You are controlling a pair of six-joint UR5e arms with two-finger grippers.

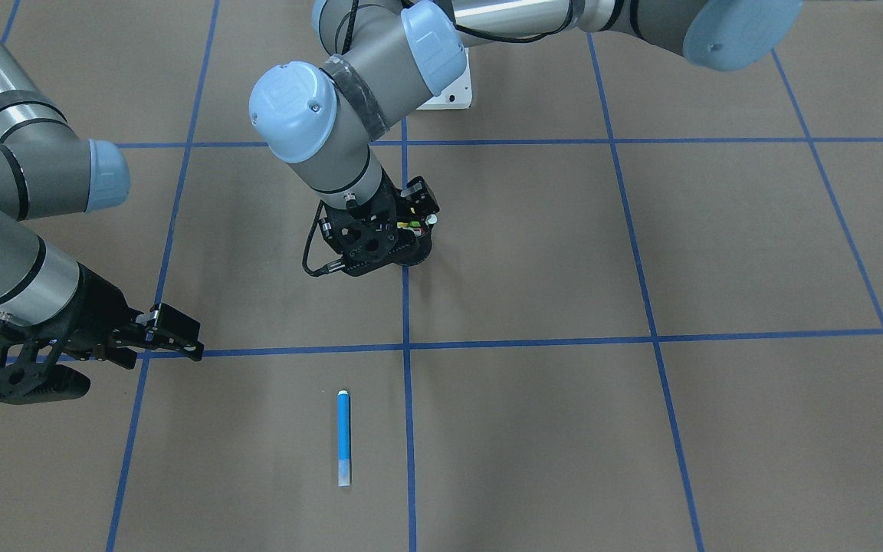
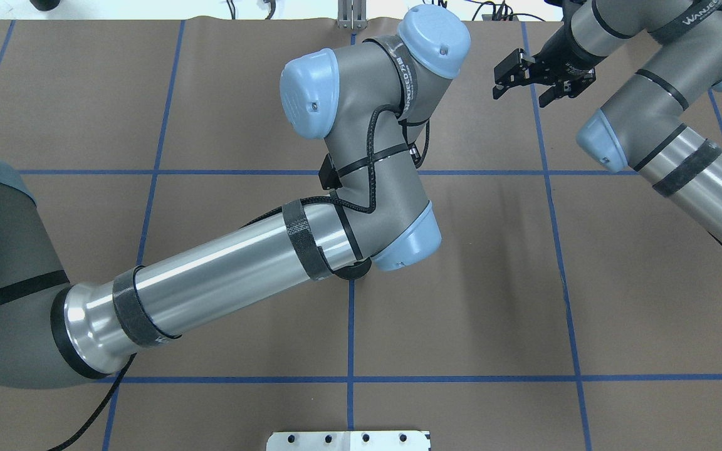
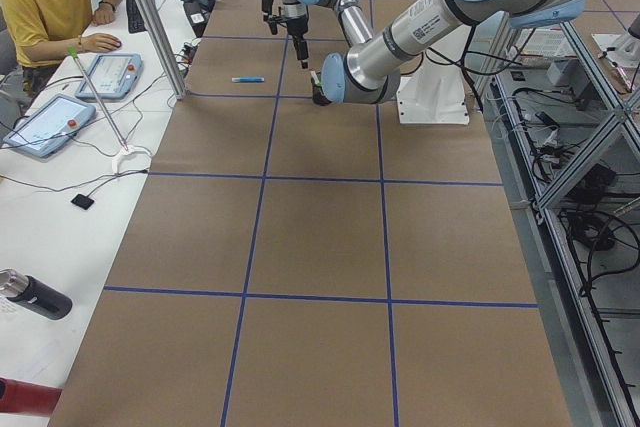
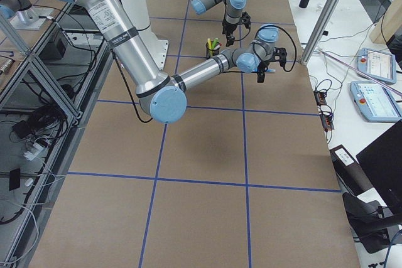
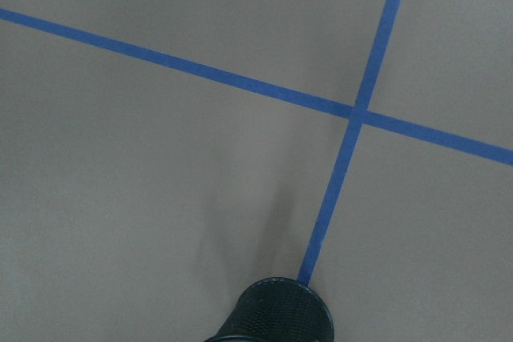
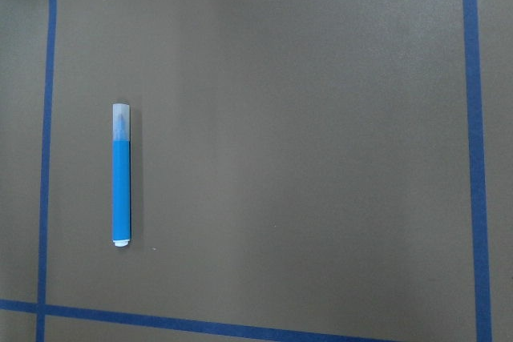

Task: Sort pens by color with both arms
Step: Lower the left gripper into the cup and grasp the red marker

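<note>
A blue pen [image 1: 343, 437] lies alone on the brown table; it also shows in the right wrist view [image 6: 121, 186] and the exterior left view [image 3: 247, 79]. My right gripper [image 1: 181, 337] hovers open and empty to its side, also seen from overhead [image 2: 524, 84]. My left gripper [image 1: 415, 215] hangs right over a black mesh cup [image 1: 411, 249]. Green, yellow and red pen tips [image 1: 411, 226] stick out of the cup, which also shows in the exterior right view [image 4: 212, 47]. I cannot tell how the left jaws stand. From overhead the left arm hides cup and pens.
Blue tape lines [image 1: 406, 346] divide the table into squares. The white base plate [image 1: 449, 92] sits behind the cup. An operator [image 3: 50, 7] and tablets [image 3: 50, 122] are at the side bench along the table's long edge.
</note>
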